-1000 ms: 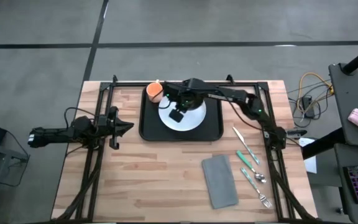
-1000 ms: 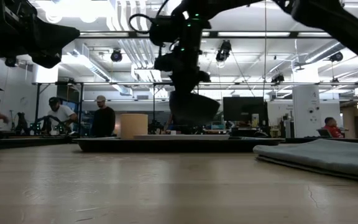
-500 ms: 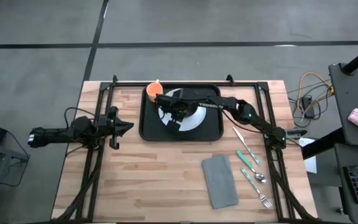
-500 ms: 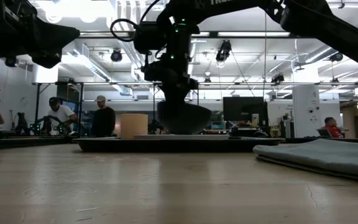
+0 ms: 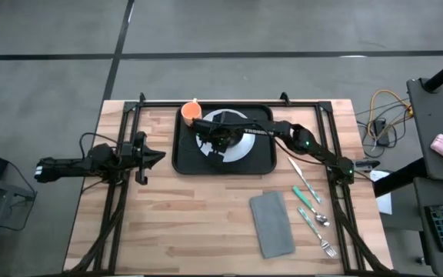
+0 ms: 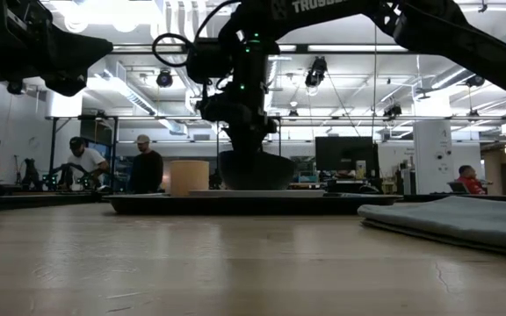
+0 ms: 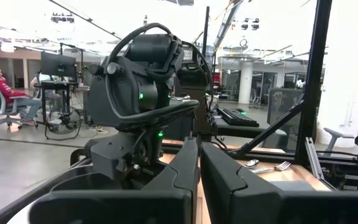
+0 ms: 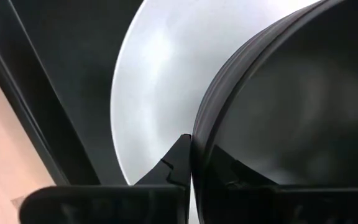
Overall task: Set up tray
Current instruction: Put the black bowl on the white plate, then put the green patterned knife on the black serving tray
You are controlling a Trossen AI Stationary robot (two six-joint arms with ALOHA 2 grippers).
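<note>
The black tray [image 5: 264, 161] lies at the table's far middle. On it rest a white plate [image 5: 244, 146] and an orange cup [image 5: 191, 113] at its far left corner. My right gripper [image 5: 220, 138] hangs over the plate's left part, shut on a black bowl [image 6: 255, 171], which is mostly hidden under it in the high view. The bowl's base is down at the plate in the low view. My left gripper [image 5: 156, 156] waits, shut and empty, left of the tray. My right gripper pinches the black bowl's rim [image 8: 199, 140], with one finger [image 8: 173, 168] outside the wall and the other inside the hollow. The fingers come from above, pointing down. The bowl stands upright with its base at the white plate [image 8: 148, 93].
A grey folded napkin [image 5: 272, 223] lies near the table's front, right of middle. A knife [image 5: 302, 181], a spoon [image 5: 311, 215] and a fork [image 5: 318, 235] lie along the right side. Bare wood shows at front left. People stand in the room behind.
My right gripper has carried the black bowl a little toward the table's front and down. The bowl has dropped from well above the plate to the plate's surface and stays upright.
</note>
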